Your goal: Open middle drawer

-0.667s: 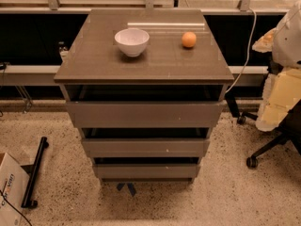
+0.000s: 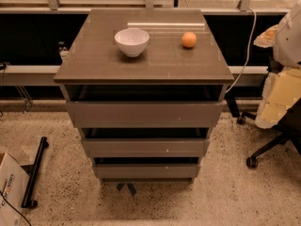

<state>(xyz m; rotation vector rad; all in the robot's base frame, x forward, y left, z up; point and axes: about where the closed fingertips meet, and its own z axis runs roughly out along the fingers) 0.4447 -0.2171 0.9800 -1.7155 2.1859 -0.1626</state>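
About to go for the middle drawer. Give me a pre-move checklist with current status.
1. Target found: ok. The middle drawer sits between the top drawer and the bottom drawer.
2. Gripper in sight: ok. The gripper is at the right edge of the camera view.
3. Handle to grab: not ok. The front is flat, with only a dark gap above it.
4. Drawer already open: cannot tell.
5. White bowl and orange back from the front edge: ok.

Dark, unreadable inside of the middle drawer; cardboard box cropped at left edge; gripper at right edge.
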